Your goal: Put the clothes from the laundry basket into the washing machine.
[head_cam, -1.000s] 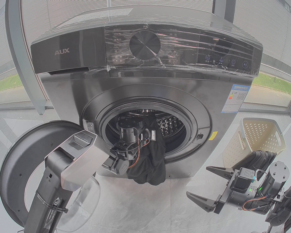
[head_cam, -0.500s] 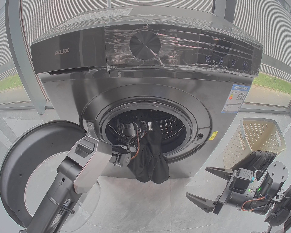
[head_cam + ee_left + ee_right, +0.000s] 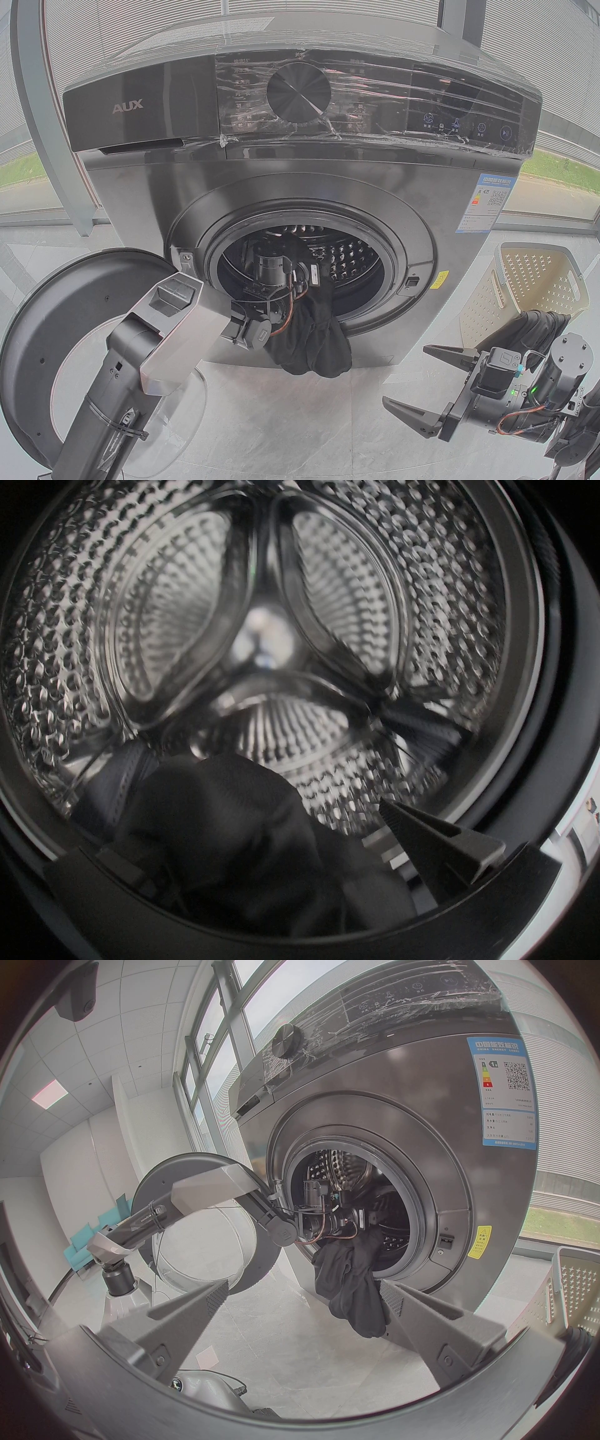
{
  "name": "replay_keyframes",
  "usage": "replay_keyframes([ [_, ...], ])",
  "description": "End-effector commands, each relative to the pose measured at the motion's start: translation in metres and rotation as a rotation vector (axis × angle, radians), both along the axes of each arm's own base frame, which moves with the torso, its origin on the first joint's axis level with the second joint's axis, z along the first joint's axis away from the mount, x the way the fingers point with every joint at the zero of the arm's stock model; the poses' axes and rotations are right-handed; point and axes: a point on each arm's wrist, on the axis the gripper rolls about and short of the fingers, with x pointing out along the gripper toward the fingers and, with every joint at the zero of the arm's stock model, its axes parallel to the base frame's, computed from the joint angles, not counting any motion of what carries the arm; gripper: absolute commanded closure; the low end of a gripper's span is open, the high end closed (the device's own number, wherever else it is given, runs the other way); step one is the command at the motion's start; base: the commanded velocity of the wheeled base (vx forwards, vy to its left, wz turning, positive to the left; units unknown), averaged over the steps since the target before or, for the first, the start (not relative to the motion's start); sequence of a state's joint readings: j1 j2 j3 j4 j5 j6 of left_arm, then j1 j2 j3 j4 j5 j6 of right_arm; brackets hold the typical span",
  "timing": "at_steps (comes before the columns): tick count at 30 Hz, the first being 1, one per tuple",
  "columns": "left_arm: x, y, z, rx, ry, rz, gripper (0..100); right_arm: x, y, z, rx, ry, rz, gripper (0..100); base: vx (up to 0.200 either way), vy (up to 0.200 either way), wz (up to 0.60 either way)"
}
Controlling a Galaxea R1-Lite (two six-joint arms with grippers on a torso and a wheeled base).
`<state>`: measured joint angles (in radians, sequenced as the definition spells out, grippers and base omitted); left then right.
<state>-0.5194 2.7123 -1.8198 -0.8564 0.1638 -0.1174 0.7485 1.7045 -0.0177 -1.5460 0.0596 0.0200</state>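
1. Head view: washing machine, grey metal front, with clear film taped over its control panel. The round door is swung open on the left. The left arm has its wrist inside the opening. A black garment is draped over the door lip, part in and part hanging down the front. The laundry basket is cream perforated plastic, standing upright just right of the machine, with dark clothes at its mouth. The right gripper is low beside the basket, jaws spread and holding nothing.
2. Left wrist view: the camera looks into the drum. It is dimpled stainless steel with raised lifter ribs. The garment is bunched at the drum's lower front. The left gripper has its jaws wide apart. One wedge-shaped finger is bare and cloth covers the other side; nothing is clamped.
3. Right wrist view: the left arm is seen side-on, reaching into the opening. The garment hangs down from the opening toward the tiled floor. An energy label sits on the front panel. The basket's corner shows at the frame's edge.
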Motion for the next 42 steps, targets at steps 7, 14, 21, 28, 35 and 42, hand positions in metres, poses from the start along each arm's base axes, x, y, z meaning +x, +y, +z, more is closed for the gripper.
replay_keyframes([
  [7, -0.062, 0.012, 0.014, 0.196, 0.259, -0.133, 0, -0.002, -0.001, -0.002, -0.01, 0.01, 0.003, 0, 0.0, 0.0, 0.0],
  [14, -0.062, 0.013, -0.007, 0.229, 0.3, -0.133, 0, -0.002, -0.001, -0.002, -0.011, 0.009, 0.004, 0, 0.0, 0.0, 0.0],
  [21, -0.059, 0.014, -0.024, 0.253, 0.321, -0.127, 0, -0.002, -0.001, -0.003, -0.012, 0.01, 0.004, 0, 0.0, 0.0, 0.0],
  [28, -0.056, 0.015, -0.03, 0.25, 0.31, -0.12, 100, -0.002, -0.001, -0.003, -0.015, 0.014, 0.004, 0, 0.0, 0.0, 0.0],
  [35, -0.052, 0.01, -0.02, 0.211, 0.253, -0.116, 100, -0.002, -0.001, -0.003, -0.015, 0.014, 0.004, 0, 0.0, 0.0, 0.0],
  [42, -0.021, -0.008, 0.01, 0.058, 0.062, -0.025, 100, -0.002, -0.001, -0.003, -0.015, 0.014, 0.005, 0, 0.0, 0.0, 0.0],
])
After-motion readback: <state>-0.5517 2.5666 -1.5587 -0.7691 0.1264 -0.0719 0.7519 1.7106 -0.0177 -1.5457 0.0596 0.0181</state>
